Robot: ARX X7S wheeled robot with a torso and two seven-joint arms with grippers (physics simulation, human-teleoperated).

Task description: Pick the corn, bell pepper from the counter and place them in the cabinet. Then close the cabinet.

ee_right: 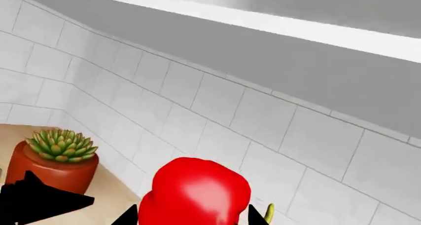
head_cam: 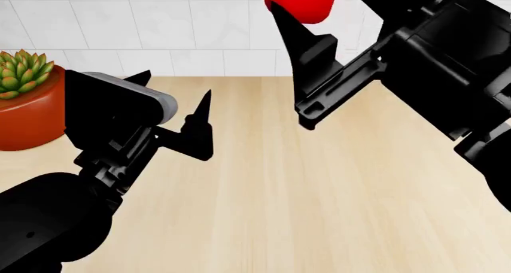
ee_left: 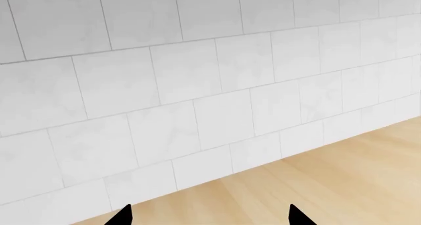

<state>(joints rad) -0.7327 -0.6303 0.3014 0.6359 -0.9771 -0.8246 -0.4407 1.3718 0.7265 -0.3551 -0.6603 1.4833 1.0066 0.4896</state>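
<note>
The bell pepper (ee_right: 195, 191) is held aloft in the right pincer (ee_right: 192, 216), raised well clear of the worktop (head_cam: 319, 189) and in front of the white tiled wall (ee_right: 217, 131). In the head view it shows at the top edge, to the right of centre, above the far part of the worktop. The right pincer is closed against the pepper's flanks, one dark finger on each side; a short green stem shows beside the right-hand finger.

Judged from its glossy skin, the pepper is likely light, fairly stiff but hollow, and slippery; a moderate grip across the broad body suits it better than the stem.

The left pincer (head_cam: 176, 102) hovers low over the worktop at the left, fingers spread apart and holding nothing. Just left of it stands a red-orange plant pot (head_cam: 28, 114) with a succulent (head_cam: 23, 72).

The corn is not visible in any view. A grey cabinet underside (ee_right: 276, 62) runs above the tiles. No brands, labels or writing can be read.
</note>
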